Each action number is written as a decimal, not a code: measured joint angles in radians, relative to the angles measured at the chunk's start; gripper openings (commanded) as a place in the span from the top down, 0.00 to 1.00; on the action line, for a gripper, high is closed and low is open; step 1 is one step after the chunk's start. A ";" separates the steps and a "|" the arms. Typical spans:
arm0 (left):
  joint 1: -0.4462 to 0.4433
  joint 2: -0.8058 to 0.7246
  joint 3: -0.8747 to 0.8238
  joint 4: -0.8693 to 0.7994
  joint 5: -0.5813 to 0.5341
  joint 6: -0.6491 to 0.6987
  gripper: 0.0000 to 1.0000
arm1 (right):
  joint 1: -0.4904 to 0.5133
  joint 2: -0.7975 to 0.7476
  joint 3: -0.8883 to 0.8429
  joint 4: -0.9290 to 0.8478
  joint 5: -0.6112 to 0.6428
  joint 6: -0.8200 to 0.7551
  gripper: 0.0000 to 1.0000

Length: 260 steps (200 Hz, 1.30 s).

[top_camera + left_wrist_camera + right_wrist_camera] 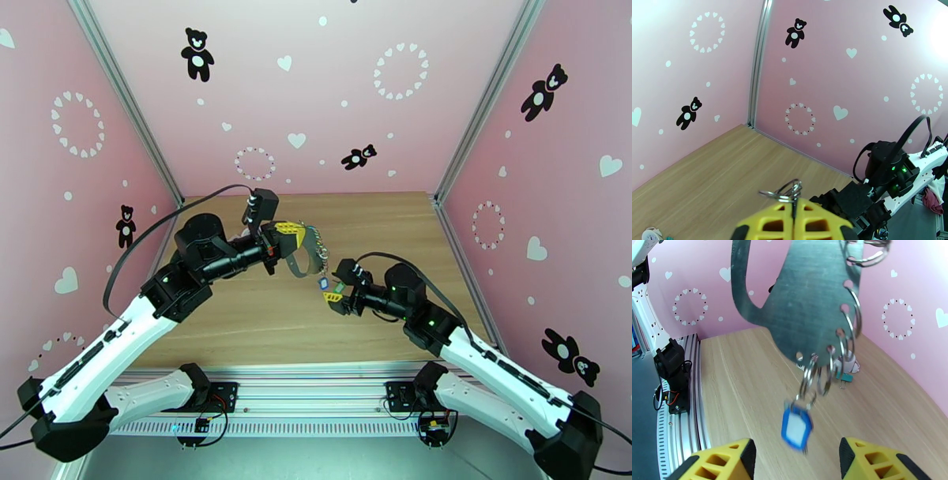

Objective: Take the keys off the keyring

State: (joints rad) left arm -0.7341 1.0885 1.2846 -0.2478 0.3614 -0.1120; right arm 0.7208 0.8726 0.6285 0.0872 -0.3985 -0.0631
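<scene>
Since the left hand (pixel 289 231) is clamping the keyring (pixel 805 307) up high, the blue key (pixel 796 428) dangles free for the spread right hand (pixel 797 461).

**Three Viewpoints Around One Raised Keyring**

The overhead camera sat above and behind both arms. It looked down and forward over the tabletop (pixel 261 331) to the pink back wall (pixel 316 103), from far enough to take in both arms whole. The left wrist camera looked low along the left gripper (pixel 794 211) toward the back right corner. It caught the right arm (pixel 904 173), which the overhead view also held. The right wrist camera faced leftward across the tabletop past the right gripper (pixel 797 455). It sat very near the keyring (pixel 805 307), which loomed large there and appeared small at the overhead view's centre (pixel 299 260). All three views shared the tabletop.
</scene>
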 measured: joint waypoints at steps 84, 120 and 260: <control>0.000 0.011 0.019 0.005 0.043 0.000 1.00 | 0.000 0.078 0.000 0.132 -0.062 0.033 0.43; 0.000 0.011 0.019 0.031 0.043 0.000 1.00 | 0.000 0.091 -0.002 0.149 -0.085 0.077 0.49; 0.000 0.010 0.012 0.052 -0.003 0.000 1.00 | 0.000 0.081 -0.011 0.119 -0.058 0.101 0.94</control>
State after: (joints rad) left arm -0.7345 1.0985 1.2964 -0.1955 0.3580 -0.1123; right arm 0.7208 0.9539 0.6170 0.2066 -0.4568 0.0376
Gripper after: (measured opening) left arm 0.051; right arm 0.098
